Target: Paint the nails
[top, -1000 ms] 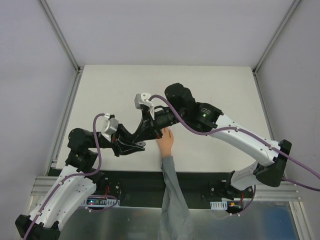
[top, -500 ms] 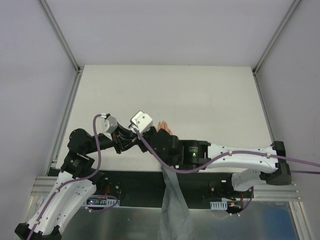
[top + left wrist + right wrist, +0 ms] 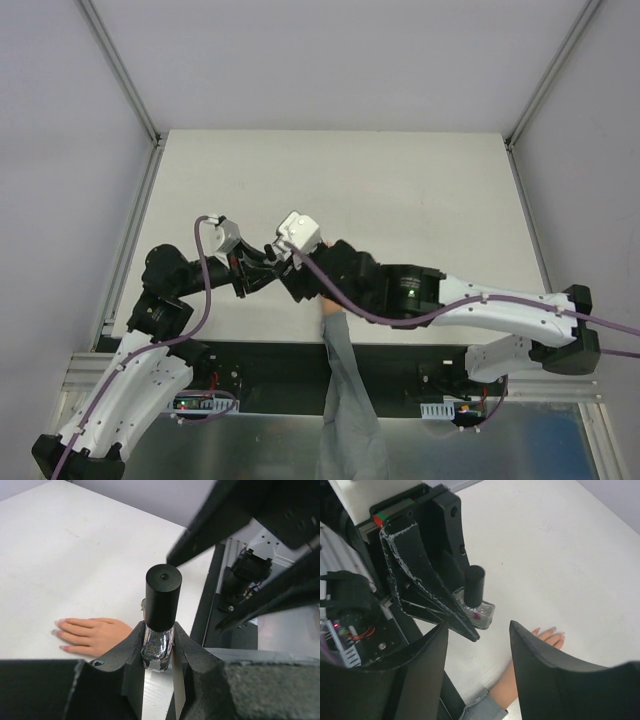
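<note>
While left jaws clench the bottle (image 3: 161,605), right jaws parted nearby, mannequin hand (image 3: 92,635) at table (image 3: 75,545) edge

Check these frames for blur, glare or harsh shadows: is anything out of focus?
Top view: even, soft light on the table, no glare, everything sharp. Left wrist view: the bottle and the hand are crisp, but the other arm's fingers at upper right are blurred. Right wrist view: its own fingers look dark and soft up close; the bottle is clear.
</note>
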You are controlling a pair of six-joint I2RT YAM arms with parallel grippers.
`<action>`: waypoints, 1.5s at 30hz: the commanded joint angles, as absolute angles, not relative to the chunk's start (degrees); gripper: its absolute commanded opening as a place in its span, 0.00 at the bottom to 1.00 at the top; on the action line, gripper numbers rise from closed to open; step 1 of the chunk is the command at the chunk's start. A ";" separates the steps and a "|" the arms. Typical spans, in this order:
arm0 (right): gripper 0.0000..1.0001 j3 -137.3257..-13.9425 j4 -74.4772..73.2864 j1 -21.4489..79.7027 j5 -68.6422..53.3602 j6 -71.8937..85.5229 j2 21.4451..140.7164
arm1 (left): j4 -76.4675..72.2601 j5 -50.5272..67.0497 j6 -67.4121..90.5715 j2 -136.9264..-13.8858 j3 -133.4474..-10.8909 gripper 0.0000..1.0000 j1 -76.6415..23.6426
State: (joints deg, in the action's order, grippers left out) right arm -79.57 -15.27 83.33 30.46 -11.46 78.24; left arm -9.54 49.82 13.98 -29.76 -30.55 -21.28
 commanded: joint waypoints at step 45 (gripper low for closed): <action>0.01 -72.35 -7.38 72.21 -1.10 -17.91 72.34 | -12.07 51.97 13.11 -29.27 -33.40 0.00 -23.82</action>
